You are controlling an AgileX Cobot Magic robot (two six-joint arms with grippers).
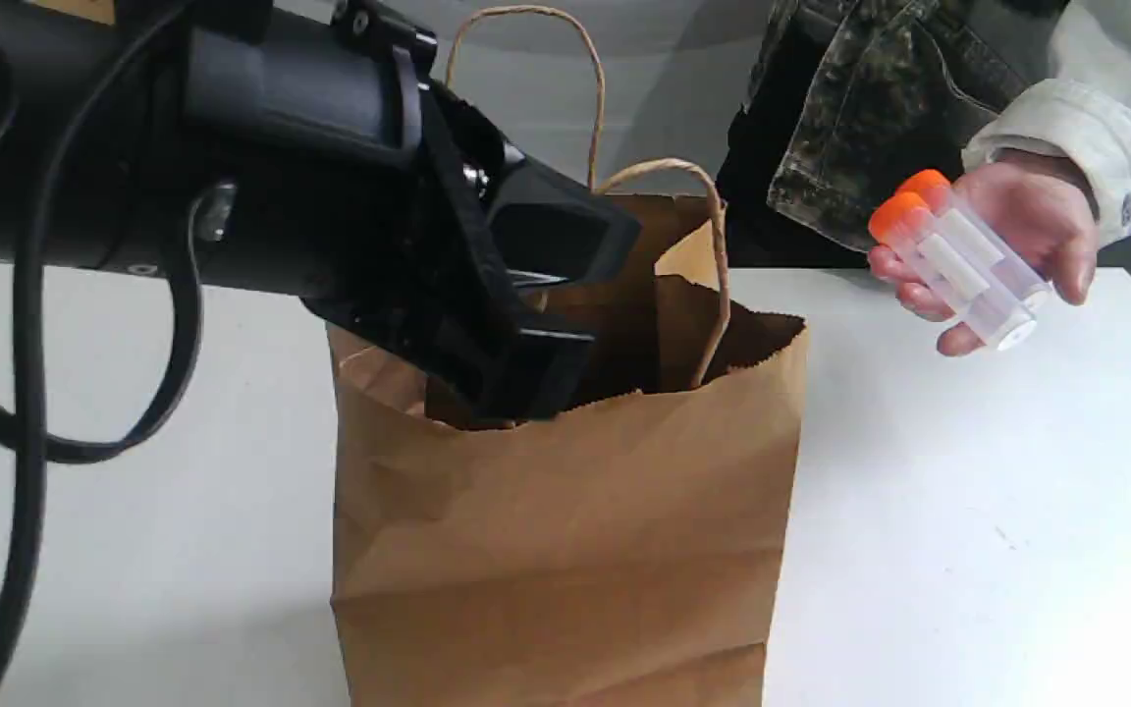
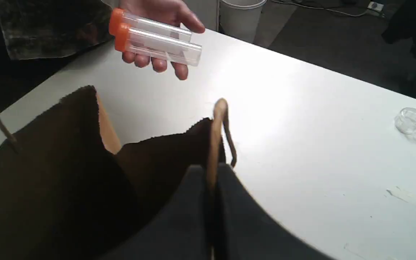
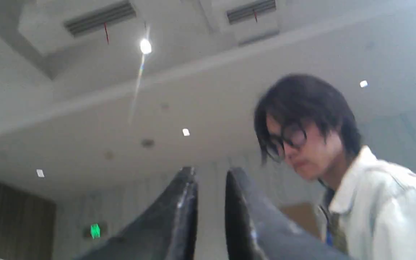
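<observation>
Two tubes (image 1: 963,270) are hovering in a hand (image 1: 1037,221) at the table's (image 1: 968,491) far edge. Left gripper (image 2: 213,173) is clamping the paper bag (image 1: 565,530) handle, any tug risking a tear.

Left arm (image 1: 232,147) comes in from the left of the exterior view, with the wrist pitched downward. Left gripper (image 2: 211,169): fingers (image 2: 179,216) are pressed together, pinching the handle of the paper bag (image 1: 565,530) between them. Right gripper (image 3: 211,172): out of the exterior view. Its wrist is tilted steeply upward, and its fingers (image 3: 179,216) stand a narrow gap apart with nothing between them.
</observation>
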